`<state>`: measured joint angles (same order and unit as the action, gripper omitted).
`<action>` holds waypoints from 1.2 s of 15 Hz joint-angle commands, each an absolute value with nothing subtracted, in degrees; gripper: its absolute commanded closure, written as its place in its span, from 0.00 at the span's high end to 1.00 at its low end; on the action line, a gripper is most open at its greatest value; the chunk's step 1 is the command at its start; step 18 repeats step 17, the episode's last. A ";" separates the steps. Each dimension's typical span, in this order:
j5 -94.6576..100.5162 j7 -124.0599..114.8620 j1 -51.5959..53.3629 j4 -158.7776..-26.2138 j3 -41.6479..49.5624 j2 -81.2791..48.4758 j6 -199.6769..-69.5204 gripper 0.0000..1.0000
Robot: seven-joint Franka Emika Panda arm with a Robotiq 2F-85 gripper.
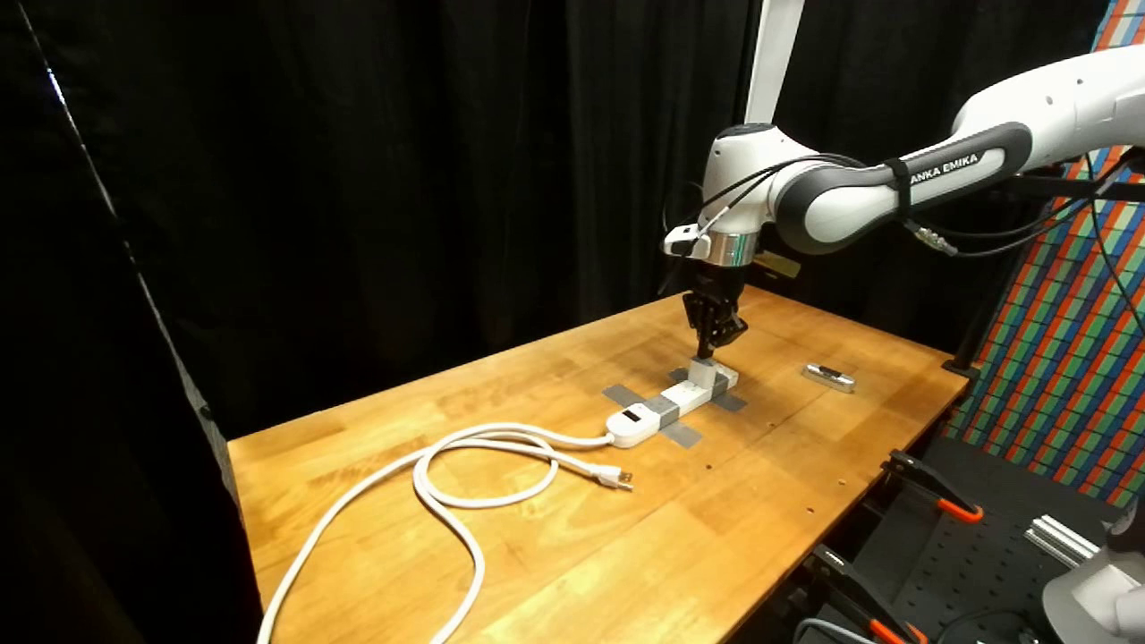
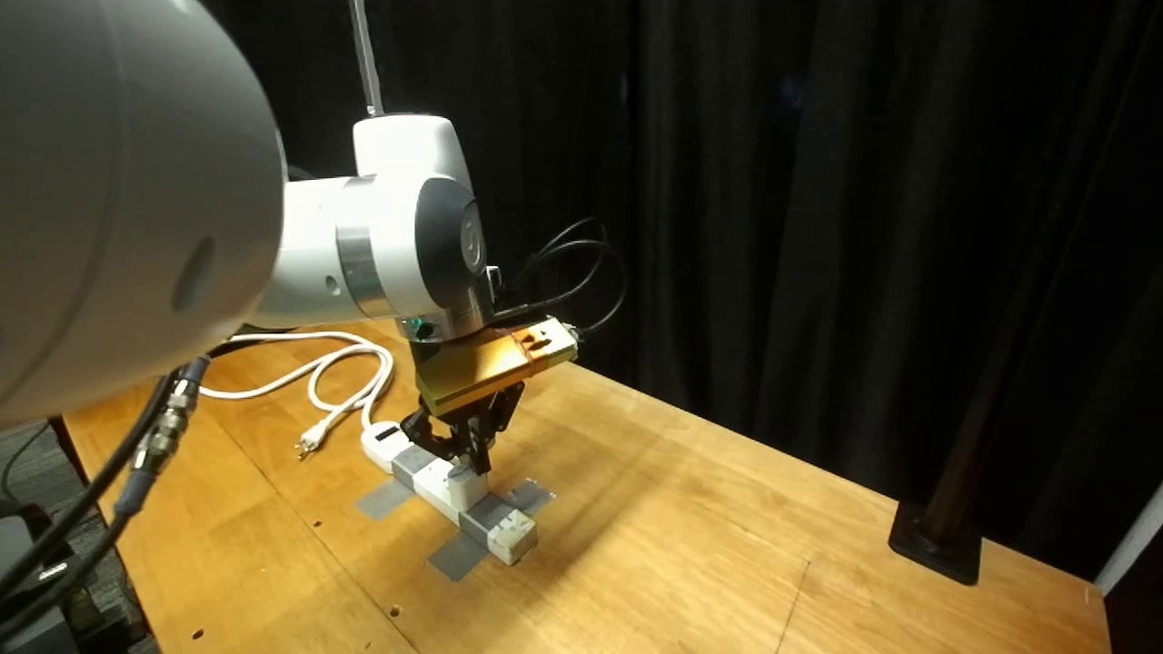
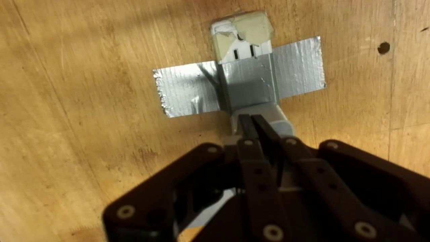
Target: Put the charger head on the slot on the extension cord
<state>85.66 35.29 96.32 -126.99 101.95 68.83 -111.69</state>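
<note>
The extension cord (image 1: 633, 426), a long white power strip, lies taped to the wooden table in both exterior views. On top of it, between two tape bands, sits the white charger head (image 2: 468, 492), upright. My gripper (image 1: 705, 356) points down right above the charger head, its fingertips at the top of it; whether they press on it I cannot tell. In the wrist view the gripper (image 3: 252, 116) is shut, the two fingertips together with nothing between them. They cover part of the charger head (image 3: 260, 110). The slots under the charger head are hidden; the strip's end socket (image 3: 244, 52) shows.
Grey tape (image 1: 682, 435) fixes the strip to the table. A white cable (image 1: 487, 443) loops over the table, its plug (image 1: 613, 476) lying loose. A small silver-and-dark object (image 1: 829, 377) lies near the strip. A black post base (image 2: 936, 545) stands at a table corner.
</note>
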 commanded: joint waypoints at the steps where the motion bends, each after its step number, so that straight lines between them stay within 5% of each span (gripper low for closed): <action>1: 84.68 36.34 96.93 -126.89 106.66 72.20 -112.52 0.07; 3: 84.51 36.23 96.42 -126.70 105.71 71.71 -112.67 0.08; 4: 84.29 36.44 95.88 -126.77 104.72 71.39 -112.87 0.15; 5: 84.48 36.19 95.06 -127.01 103.33 70.71 -113.25 0.34; 13: 77.63 37.94 87.97 -127.26 90.98 68.01 -112.15 0.94; 15: 73.28 36.00 86.03 -126.05 89.41 68.58 -112.58 1.00; 16: 75.98 36.32 87.83 -126.82 91.46 67.30 -113.66 0.91; 18: 74.50 36.36 86.88 -126.55 90.68 67.17 -113.71 0.98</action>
